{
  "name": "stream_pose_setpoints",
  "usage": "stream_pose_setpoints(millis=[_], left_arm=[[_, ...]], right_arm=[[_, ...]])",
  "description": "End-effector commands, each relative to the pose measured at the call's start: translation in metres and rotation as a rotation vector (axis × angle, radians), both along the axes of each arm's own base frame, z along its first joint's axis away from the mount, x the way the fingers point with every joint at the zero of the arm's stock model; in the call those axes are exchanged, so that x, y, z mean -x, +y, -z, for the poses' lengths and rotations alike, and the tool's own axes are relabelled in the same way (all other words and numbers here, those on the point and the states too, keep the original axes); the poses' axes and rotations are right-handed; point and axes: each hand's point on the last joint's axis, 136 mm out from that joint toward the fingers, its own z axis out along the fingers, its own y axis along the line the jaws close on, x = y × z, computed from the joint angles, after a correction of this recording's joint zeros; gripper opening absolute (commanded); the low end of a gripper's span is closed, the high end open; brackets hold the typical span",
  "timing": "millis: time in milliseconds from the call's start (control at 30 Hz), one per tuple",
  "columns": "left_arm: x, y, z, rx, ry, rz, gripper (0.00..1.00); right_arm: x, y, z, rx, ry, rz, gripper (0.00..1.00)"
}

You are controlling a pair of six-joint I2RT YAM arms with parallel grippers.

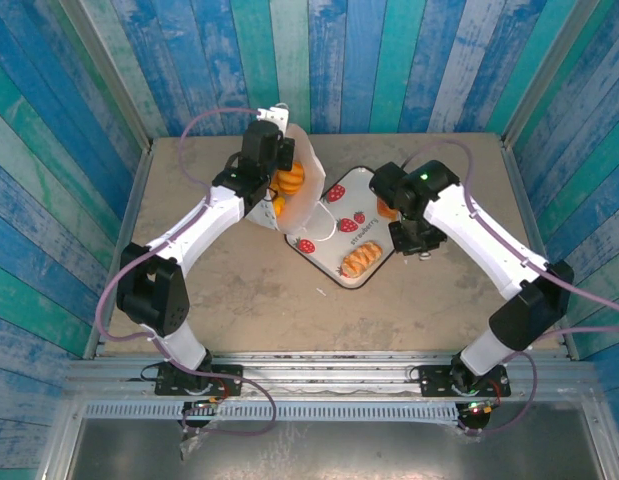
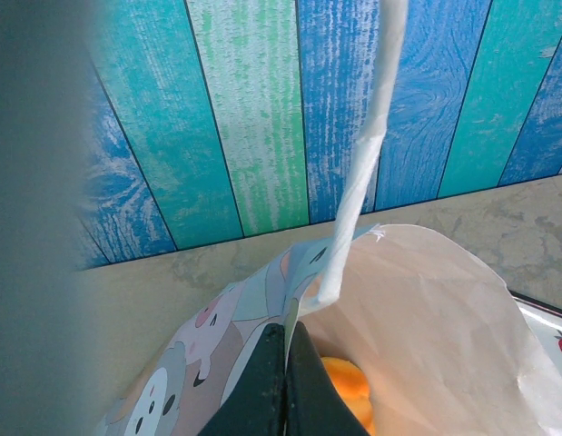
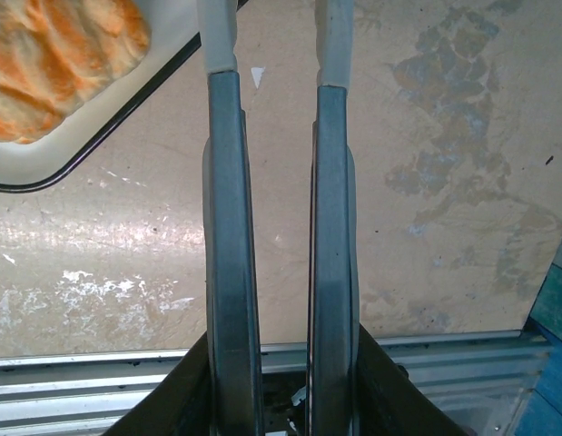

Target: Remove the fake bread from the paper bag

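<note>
The paper bag (image 1: 307,195) stands tilted at the back of the table, its mouth open. My left gripper (image 2: 288,338) is shut on the bag's near rim, pinching the printed paper (image 2: 217,336). A white loop handle (image 2: 364,163) rises from that rim. Orange fake bread (image 2: 346,386) lies inside the bag and also shows through its mouth (image 1: 289,180). A braided piece of bread (image 1: 359,262) lies on the strawberry tray, and another orange piece (image 1: 386,211) peeks out by my right arm. My right gripper (image 3: 282,372) is shut on metal tongs (image 3: 221,236), whose white tips stand apart with nothing between them, beside the tray's bread (image 3: 63,64).
The strawberry-print tray (image 1: 324,238) lies between the arms, and its black rim (image 3: 99,136) is left of the tongs. An aluminium rail (image 3: 99,377) marks the near table edge. Blue-green plank walls (image 2: 262,109) close in the back and sides.
</note>
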Motion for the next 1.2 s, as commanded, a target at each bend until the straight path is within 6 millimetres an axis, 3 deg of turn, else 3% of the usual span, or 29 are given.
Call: stream_pose_setpoints(millis=[0, 433, 700, 1167], left_arm=[[-0.005, -0.003, -0.001, 0.013, -0.026, 0.001, 0.00], [-0.006, -0.005, 0.000, 0.012, -0.026, 0.005, 0.00], [-0.008, -0.007, -0.002, 0.019, -0.029, 0.012, 0.00], [-0.010, -0.012, -0.001, 0.022, -0.030, 0.037, 0.00]], right_arm=[[-0.004, -0.008, -0.005, 0.048, -0.008, 0.012, 0.14], [-0.019, 0.009, 0.007, 0.030, 0.016, -0.021, 0.17], [-0.034, 0.032, 0.007, -0.018, 0.008, -0.068, 0.26], [-0.059, 0.074, 0.023, -0.087, 0.040, -0.140, 0.33]])
